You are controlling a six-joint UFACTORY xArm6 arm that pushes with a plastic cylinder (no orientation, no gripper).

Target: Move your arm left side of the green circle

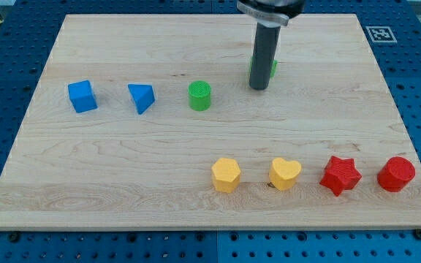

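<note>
The green circle [200, 96] is a short green cylinder on the wooden board, left of centre in the upper half. My tip [259, 88] is at the end of the dark rod, to the right of the green circle and about one block's width apart from it. A second green block [272, 67] is mostly hidden behind the rod; its shape cannot be made out.
A blue cube [82, 96] and a blue triangle [142, 98] lie left of the green circle in the same row. Along the bottom stand a yellow hexagon [226, 174], a yellow heart [285, 174], a red star [340, 175] and a red cylinder [396, 174].
</note>
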